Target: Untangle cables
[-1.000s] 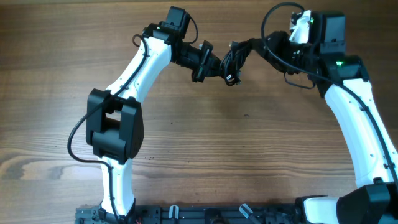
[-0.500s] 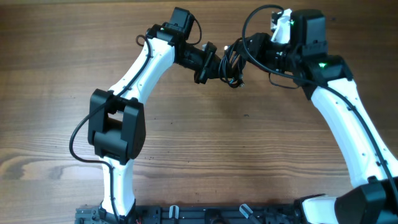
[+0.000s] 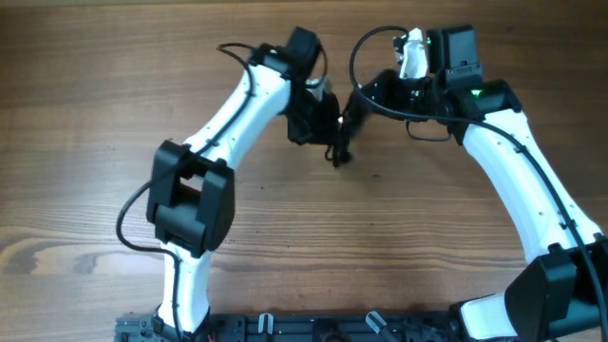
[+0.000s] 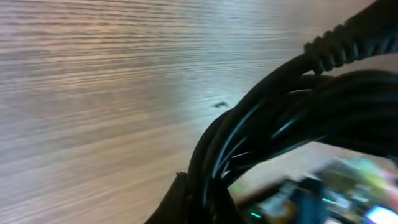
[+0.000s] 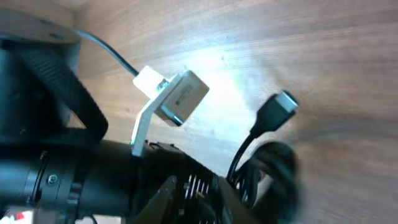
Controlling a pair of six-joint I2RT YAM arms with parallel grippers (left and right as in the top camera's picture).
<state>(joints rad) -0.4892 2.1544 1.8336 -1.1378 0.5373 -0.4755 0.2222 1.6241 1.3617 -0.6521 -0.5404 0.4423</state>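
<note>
While poised over the desk [image 3: 95,76] at upper centre, clenched cables [image 3: 342,135] in left hand [image 3: 325,123]; couldn't tell right hand [image 3: 359,103] state.

**Both arms meet at a bunch of cables [image 3: 339,133] near the far edge of the desk [image 3: 85,114].**
The left end effector [image 3: 321,116] is closed on the black cables. They are bunched in a tangle about midway between the desk's left and right edges, and a short end hangs out toward the desk's middle. The right end effector [image 3: 363,99] reaches the bunch from the opposite side, but how its jaws stand is lost in the dark mass. A small green light [image 3: 472,92] glows on the right arm [image 3: 518,171].
</note>
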